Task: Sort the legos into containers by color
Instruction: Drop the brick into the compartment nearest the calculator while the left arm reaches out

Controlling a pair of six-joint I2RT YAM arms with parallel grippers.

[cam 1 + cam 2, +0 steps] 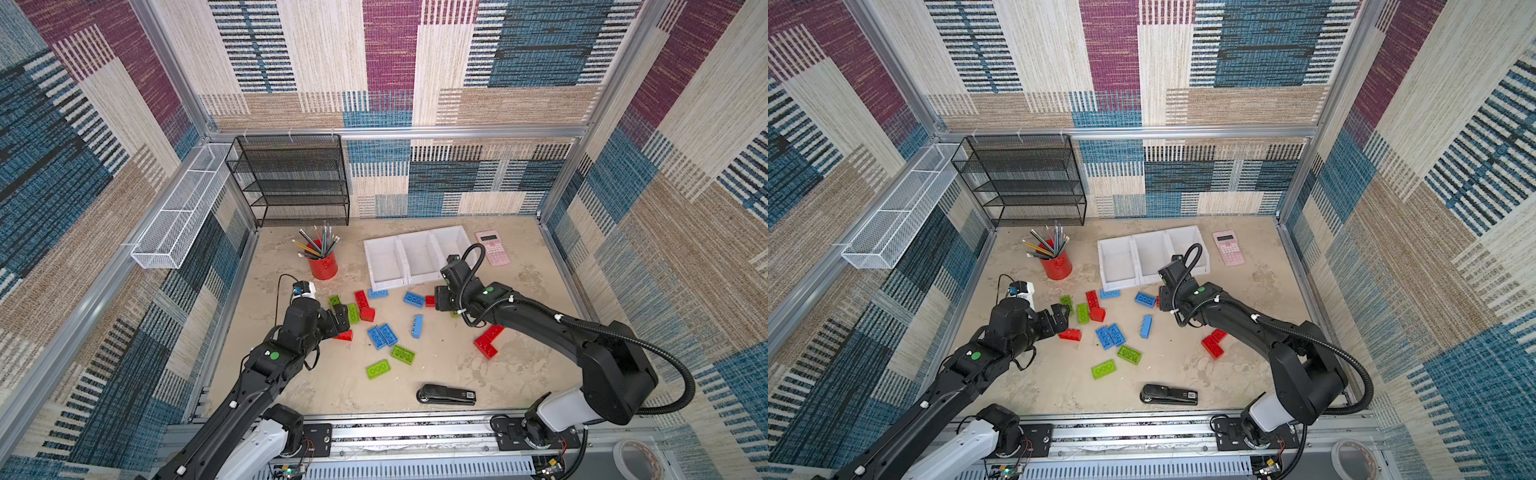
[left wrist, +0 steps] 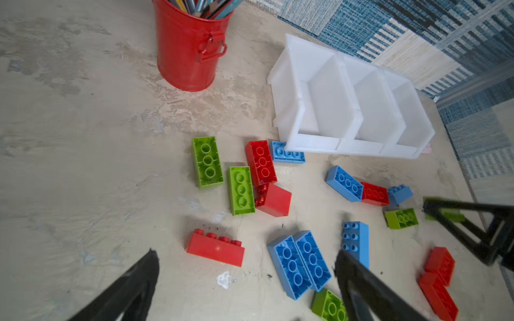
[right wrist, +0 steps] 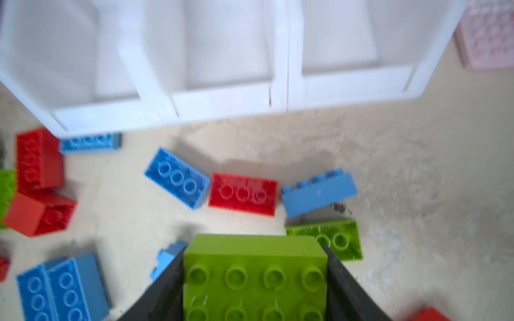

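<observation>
Red, blue and lime green legos lie scattered on the table in front of the containers (image 1: pixel 388 284), three joined white bins whose insides show nothing in the left wrist view (image 2: pixel 314 143). My right gripper (image 3: pixel 254 250) is shut on a green lego (image 3: pixel 254 266), studs toward the camera, just short of the bins' front wall (image 3: pixel 222 100). In both top views that gripper (image 1: pixel 440 300) hovers near a blue lego (image 1: pixel 413 299). My left gripper (image 2: pixel 246 254) is open, hanging over a red lego (image 2: pixel 215 248) that lies on its side (image 1: pixel 344 335).
A red pencil cup (image 1: pixel 323 264) stands left of the bins and a pink calculator (image 1: pixel 492 248) lies to their right. A black stapler (image 1: pixel 446 394) lies near the front edge. A black mesh shelf (image 1: pixel 291 183) and a white wire tray (image 1: pixel 183 212) line the back left.
</observation>
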